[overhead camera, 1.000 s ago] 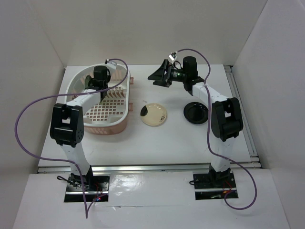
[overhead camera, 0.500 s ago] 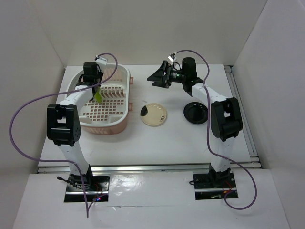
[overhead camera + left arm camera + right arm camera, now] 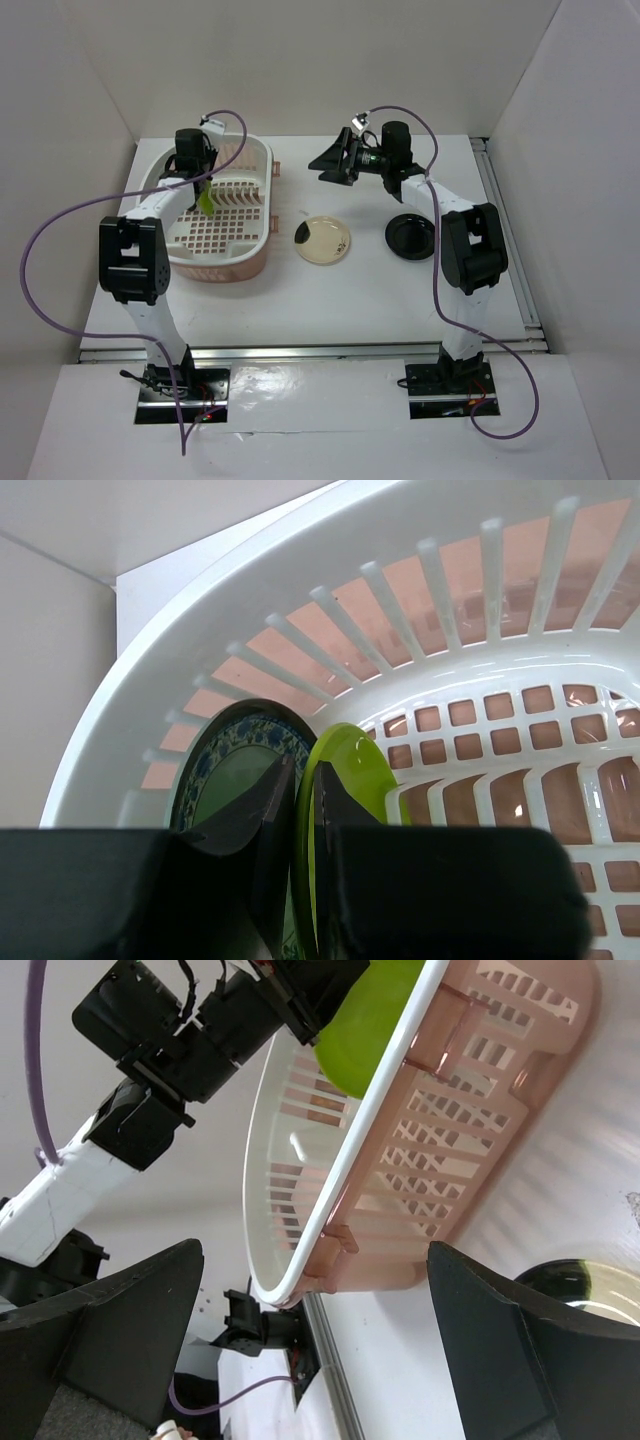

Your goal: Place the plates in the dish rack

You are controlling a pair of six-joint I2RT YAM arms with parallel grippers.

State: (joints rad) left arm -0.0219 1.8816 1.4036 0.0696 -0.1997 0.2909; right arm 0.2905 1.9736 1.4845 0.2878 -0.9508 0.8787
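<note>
Presently, on my screens, largest first.

- Dish rack (image 3: 262, 160): at 9 o'clock on the table (image 3: 330, 300), with upright slots toward its 12 o'clock end.
- Left gripper (image 3: 303, 780): over the rack's 11 o'clock corner, jaws narrow, pinching the lime green plate (image 3: 352, 770) by its rim. I judge it is held on edge so it can drop into a slot.
- Right gripper (image 3: 333, 160): fingers spread wide and carrying nothing. It hangs at 12 o'clock of the cream plate (image 3: 323, 240), apart from the rack.
- Blue-grey patterned plate (image 3: 232, 770): upright in the rack, just beside the green one at its 9 o'clock. I reckon it is the nearest obstacle.
- Cream plate and black plate (image 3: 411, 236): flat on the table, black at 3 o'clock of cream, neither loaded yet.
</note>
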